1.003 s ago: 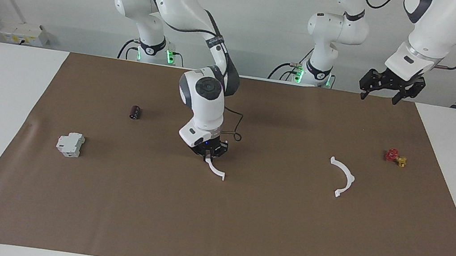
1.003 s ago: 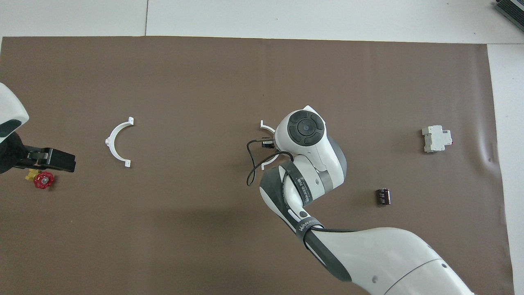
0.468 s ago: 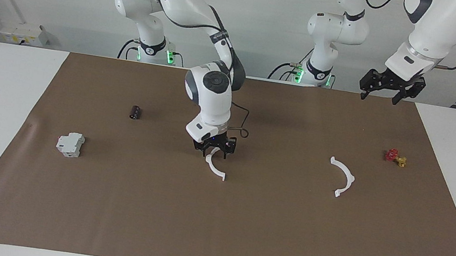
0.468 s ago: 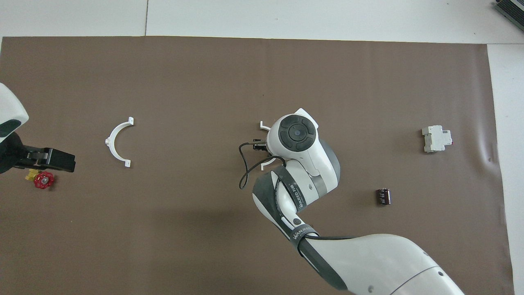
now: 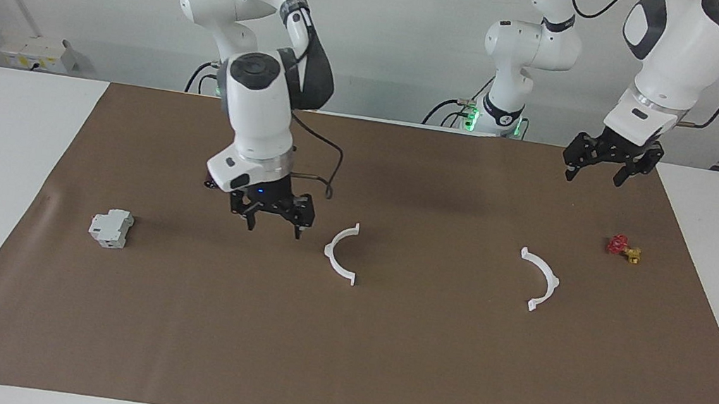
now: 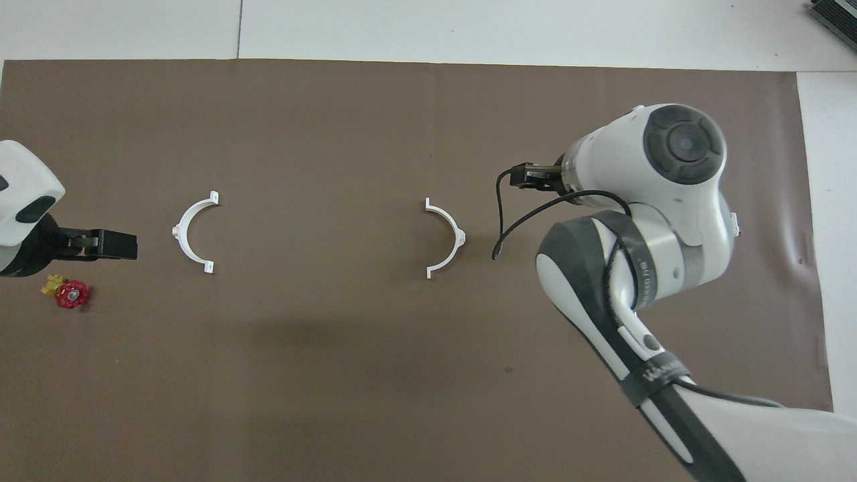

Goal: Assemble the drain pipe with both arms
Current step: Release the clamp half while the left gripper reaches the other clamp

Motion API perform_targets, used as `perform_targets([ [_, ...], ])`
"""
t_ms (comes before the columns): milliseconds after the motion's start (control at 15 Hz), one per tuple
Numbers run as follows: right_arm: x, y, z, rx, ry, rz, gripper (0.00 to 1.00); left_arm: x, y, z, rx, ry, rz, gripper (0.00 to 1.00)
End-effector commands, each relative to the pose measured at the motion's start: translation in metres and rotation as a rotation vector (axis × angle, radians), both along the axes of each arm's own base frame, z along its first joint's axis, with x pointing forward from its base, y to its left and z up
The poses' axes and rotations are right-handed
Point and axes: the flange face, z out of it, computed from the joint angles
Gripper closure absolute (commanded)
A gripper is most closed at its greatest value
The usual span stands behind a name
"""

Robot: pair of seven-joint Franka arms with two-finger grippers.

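Half-rings (image 5: 342,253) (image 5: 541,280): thin white arcs, end tabs, flat on mat, apart. Both pincers (image 5: 273,223) (image 5: 597,168) open, empty.

No whole word can be read: the dark band (image 6: 659,378) round the right arm (image 6: 643,221) carries white lettering, partly hidden, too small to make out, and nothing else near that arm bears legible text.

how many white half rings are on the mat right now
2. One half ring lies flat near the mat's middle, beside the open right gripper. The other half ring lies toward the left arm's end, close to the small red valve. Neither is held.
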Motion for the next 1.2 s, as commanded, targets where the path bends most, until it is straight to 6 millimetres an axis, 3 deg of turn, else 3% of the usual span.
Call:
perform_targets([
  [0, -0.007, -0.065, 0.030, -0.026, 0.041, 0.025, 0.00, -0.006, 0.021, -0.032, -0.019, -0.060, 0.055, 0.00],
  [134, -0.018, -0.107, 0.051, -0.030, 0.085, 0.003, 0.00, 0.004, 0.024, -0.067, -0.019, -0.071, 0.075, 0.00],
  [334, -0.036, -0.142, 0.068, -0.040, 0.156, -0.041, 0.00, 0.038, 0.015, -0.134, -0.029, -0.089, 0.204, 0.00],
  [535, -0.058, -0.186, 0.091, -0.044, 0.195, -0.046, 0.00, 0.043, 0.028, -0.149, -0.031, -0.100, 0.255, 0.00],
  [735, -0.074, -0.232, 0.099, -0.035, 0.235, -0.039, 0.00, 0.035, 0.034, -0.174, -0.032, -0.092, 0.288, 0.00],
  [869, -0.078, -0.241, 0.111, -0.037, 0.221, -0.028, 0.00, 0.027, 0.034, -0.199, -0.038, -0.090, 0.346, 0.00],
  [1137, -0.081, -0.233, 0.167, -0.114, 0.226, -0.010, 0.00, 0.026, 0.009, -0.236, -0.043, -0.049, 0.473, 0.00],
])
